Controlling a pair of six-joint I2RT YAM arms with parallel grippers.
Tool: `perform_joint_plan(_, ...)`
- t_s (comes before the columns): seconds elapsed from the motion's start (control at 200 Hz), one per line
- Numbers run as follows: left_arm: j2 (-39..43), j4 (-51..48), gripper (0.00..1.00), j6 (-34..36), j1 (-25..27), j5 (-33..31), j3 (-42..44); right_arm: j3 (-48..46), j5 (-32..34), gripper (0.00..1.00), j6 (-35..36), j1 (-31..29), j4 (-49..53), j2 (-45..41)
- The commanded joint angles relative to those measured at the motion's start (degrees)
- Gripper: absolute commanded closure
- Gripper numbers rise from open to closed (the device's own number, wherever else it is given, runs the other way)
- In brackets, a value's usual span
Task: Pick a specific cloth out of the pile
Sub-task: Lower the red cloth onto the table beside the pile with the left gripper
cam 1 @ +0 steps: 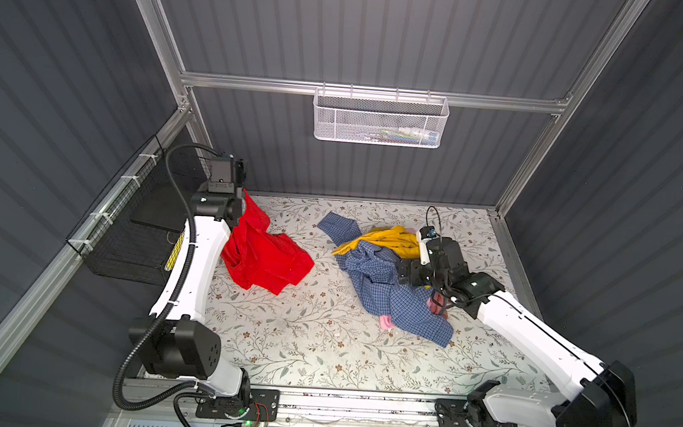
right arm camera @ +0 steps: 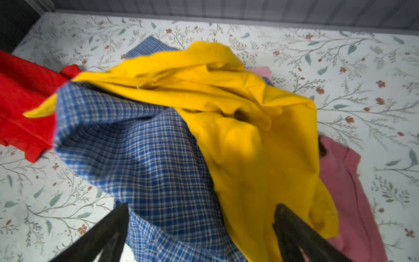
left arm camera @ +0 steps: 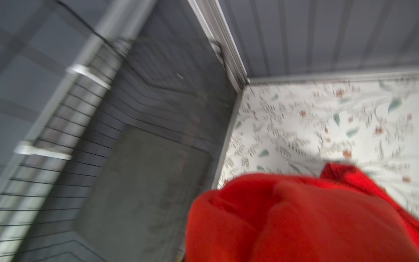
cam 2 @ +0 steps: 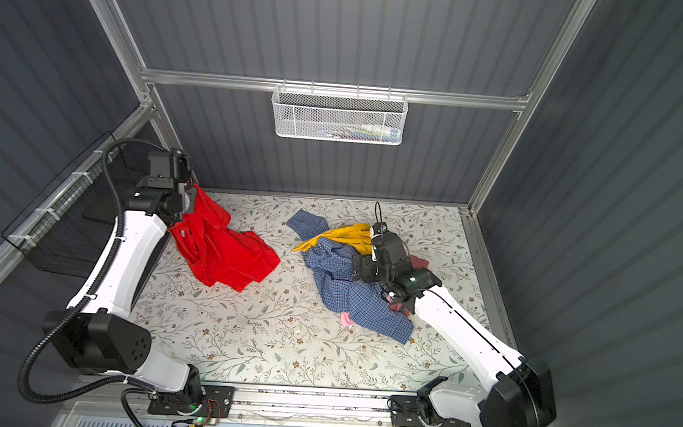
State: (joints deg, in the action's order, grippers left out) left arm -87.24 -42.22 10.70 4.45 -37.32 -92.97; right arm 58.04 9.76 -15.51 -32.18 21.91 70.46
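The cloth (cam 1: 265, 258) (cam 2: 224, 255), bright red-orange, hangs from my left gripper (cam 1: 244, 204) (cam 2: 191, 199) at the far left. Its lower part drapes onto the floral table (cam 1: 321, 346), apart from the pile. In the left wrist view the cloth (left arm camera: 294, 215) covers the jaws, which are shut on it. The pile holds a yellow garment (cam 1: 392, 237) (right arm camera: 238, 136), a blue checked shirt (cam 1: 384, 284) (right arm camera: 147, 158) and pink pieces (cam 1: 385, 321) (right arm camera: 340, 181). My right gripper (cam 1: 404, 271) (right arm camera: 201, 217) hovers open over the pile, its fingers (right arm camera: 292, 226) spread above the shirt and yellow garment, gripping nothing.
A black wire basket (cam 1: 129, 239) hangs on the left wall beside my left arm. A white mesh basket (cam 1: 380, 117) is mounted high on the back wall. Walls close the table at the back and on both sides.
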Motion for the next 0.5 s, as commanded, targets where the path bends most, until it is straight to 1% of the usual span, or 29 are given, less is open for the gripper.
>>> perform_joint_plan(0.0,-0.5,0.28,1.0,-0.34,6.67,-4.73,4.99,1.89,2.69,0.01,0.96,0.1,2.03,-2.23)
perform_joint_plan(0.05,-1.37,-0.71,1.0,-2.22,8.51,-4.17,6.36,1.83,3.61,0.01,1.17,0.02,2.41,-2.82)
perform_joint_plan(0.105,-2.23,-2.06,1.0,-4.82,9.23,-2.56,7.66,1.86,3.99,0.01,1.18,0.05,2.9,-3.18)
perform_joint_plan(0.215,-3.4,-3.98,1.0,-10.06,10.75,1.58,9.97,1.81,4.11,0.01,0.69,0.02,4.2,-3.73)
perform_joint_plan(0.31,-4.09,-3.66,1.0,-12.46,12.7,5.92,11.49,1.21,3.9,0.01,0.51,0.05,4.39,-4.25)
perform_joint_plan(0.32,-4.25,-3.71,1.0,-12.74,12.8,6.4,13.08,1.07,3.87,0.01,0.51,0.07,4.44,-4.31)
perform_joint_plan(0.35,-4.73,-3.68,1.0,-13.54,12.94,7.75,14.12,1.02,3.91,0.01,0.57,0.08,4.52,-4.49)
perform_joint_plan(0.495,-9.81,-6.15,0.98,-16.69,12.96,12.48,15.3,1.11,4.14,0.01,0.65,0.02,5.01,-4.91)
